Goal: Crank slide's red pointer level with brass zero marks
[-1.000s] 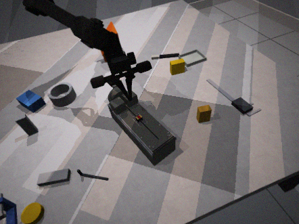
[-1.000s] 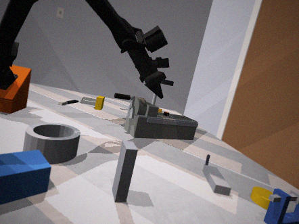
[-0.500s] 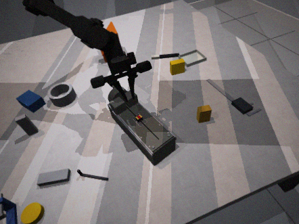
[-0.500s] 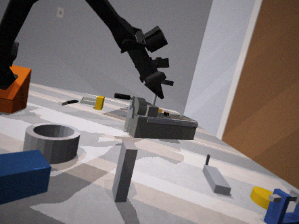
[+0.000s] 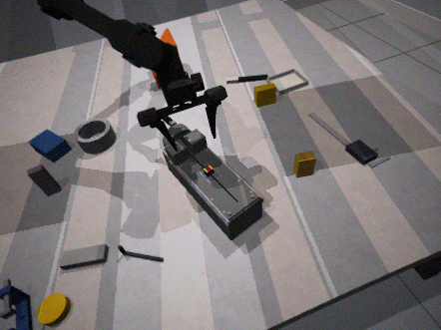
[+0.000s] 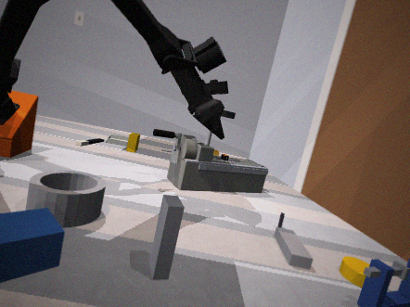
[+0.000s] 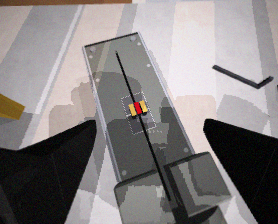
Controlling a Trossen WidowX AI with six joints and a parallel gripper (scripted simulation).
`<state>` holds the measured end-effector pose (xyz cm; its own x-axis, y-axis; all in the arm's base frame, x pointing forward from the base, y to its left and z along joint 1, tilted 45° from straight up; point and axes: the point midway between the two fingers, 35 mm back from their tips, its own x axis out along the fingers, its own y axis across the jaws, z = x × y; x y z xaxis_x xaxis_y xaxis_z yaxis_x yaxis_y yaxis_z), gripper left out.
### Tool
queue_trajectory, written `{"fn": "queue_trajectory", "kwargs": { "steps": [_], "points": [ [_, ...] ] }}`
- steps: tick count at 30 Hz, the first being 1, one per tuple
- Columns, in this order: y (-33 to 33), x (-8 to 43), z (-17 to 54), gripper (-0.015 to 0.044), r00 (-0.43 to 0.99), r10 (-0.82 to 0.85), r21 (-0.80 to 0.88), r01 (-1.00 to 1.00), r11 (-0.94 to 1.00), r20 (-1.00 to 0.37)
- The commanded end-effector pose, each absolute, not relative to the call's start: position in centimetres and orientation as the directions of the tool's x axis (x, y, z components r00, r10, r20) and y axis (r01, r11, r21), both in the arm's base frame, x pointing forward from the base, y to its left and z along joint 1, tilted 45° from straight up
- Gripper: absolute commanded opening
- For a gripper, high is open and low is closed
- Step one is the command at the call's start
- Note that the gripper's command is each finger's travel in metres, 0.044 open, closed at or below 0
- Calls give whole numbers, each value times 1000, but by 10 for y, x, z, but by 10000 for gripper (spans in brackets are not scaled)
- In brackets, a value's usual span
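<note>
The grey machine point(image 5: 220, 196) point(image 6: 223, 179) point(image 7: 107, 75) has a long slot along its top. The red pointer point(image 5: 209, 168) point(image 7: 138, 108) sits in line between the left brass mark point(image 7: 132, 109) and the right brass mark point(image 7: 144, 106), and looks level with them in the wrist view. The crank's black handle point(image 6: 163, 133) sticks out at the machine's end nearer the arm base; it is not visible in the wrist view. My gripper point(image 5: 195, 143) point(image 6: 223, 137) point(image 7: 150, 124) is open and empty, its fingers spread wide above the machine's blocky end, apart from the handle.
A grey ring point(image 5: 96, 139) point(image 6: 65, 206) and a blue block point(image 5: 50, 145) point(image 6: 30, 240) lie to one side. Yellow blocks point(image 5: 264, 95) point(image 5: 304, 165), a tray point(image 5: 273, 91) and a black-headed tool point(image 5: 361, 152) lie on the other. A grey bar point(image 5: 84, 257) and a thin black rod point(image 5: 145, 255) lie toward the front.
</note>
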<state>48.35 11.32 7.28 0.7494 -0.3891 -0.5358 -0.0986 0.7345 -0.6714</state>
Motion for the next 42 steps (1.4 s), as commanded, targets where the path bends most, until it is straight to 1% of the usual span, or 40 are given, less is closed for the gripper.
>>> {"fn": "queue_trajectory", "kwargs": {
  "steps": [1,15,32,42],
  "points": [
    [113,483,73,361,749,-390,-672,-98,734,-535],
    [113,483,73,0,749,-390,-672,-98,734,-535],
    [113,483,73,0,749,-389,-671,-99,735,-536],
    [113,483,73,263,749,-389,-671,-99,735,-536]
  ]
}}
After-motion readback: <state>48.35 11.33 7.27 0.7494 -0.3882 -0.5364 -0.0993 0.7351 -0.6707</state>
